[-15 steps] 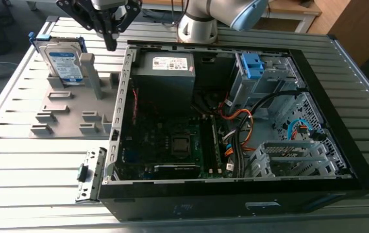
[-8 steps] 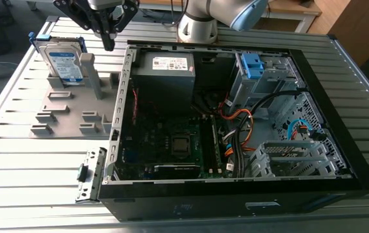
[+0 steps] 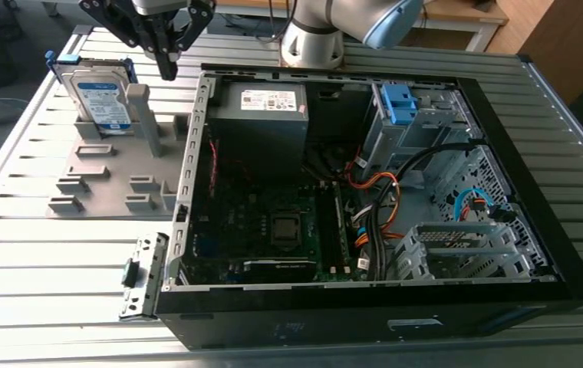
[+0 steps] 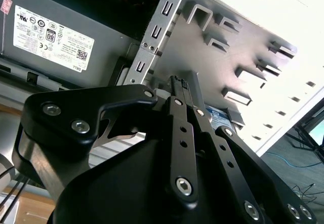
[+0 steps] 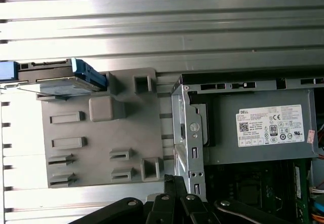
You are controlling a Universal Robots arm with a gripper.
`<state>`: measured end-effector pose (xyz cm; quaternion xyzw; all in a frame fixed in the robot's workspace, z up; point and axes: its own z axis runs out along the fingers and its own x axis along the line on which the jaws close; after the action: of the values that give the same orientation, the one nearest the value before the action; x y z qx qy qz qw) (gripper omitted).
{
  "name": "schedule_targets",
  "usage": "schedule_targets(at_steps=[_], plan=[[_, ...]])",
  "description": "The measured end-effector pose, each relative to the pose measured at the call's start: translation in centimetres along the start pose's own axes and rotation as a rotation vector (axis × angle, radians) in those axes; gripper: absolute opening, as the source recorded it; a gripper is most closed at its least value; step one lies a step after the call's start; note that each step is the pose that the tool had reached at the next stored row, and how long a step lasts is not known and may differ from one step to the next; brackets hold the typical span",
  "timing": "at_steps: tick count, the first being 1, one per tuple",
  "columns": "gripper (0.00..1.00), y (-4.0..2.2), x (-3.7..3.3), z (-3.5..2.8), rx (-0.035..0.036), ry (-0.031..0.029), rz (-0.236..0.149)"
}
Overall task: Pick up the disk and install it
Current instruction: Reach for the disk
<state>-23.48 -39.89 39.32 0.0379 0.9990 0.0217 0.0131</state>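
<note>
The disk (image 3: 97, 96), a silver drive with a white-and-blue label in a blue caddy, stands on edge in a slot at the far end of the grey fixture plate (image 3: 97, 184). In the first wrist view the disk (image 5: 61, 79) is seen from above, at the plate's corner. My gripper (image 3: 169, 70) hangs above the table, a little toward the exterior view's right of the disk and apart from it. Its black fingers (image 4: 179, 82) are shut together with nothing between them. Their tips (image 5: 174, 181) point down near the open computer case's edge.
The open computer case (image 3: 537, 230) lies on the slatted metal table, with a grey power-supply box (image 3: 261, 115) at its far end. A blue bracket (image 3: 399, 103) sits in the drive bay. Cables cross the case's middle. Grey posts (image 3: 140, 115) rise from the fixture plate.
</note>
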Motion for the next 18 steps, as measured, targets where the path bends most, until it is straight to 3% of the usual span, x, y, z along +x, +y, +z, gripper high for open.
schedule_targets(at_steps=[18], plan=[[0.11, -0.08, 1.01, -0.02, 0.0000, 0.0000, 0.000]])
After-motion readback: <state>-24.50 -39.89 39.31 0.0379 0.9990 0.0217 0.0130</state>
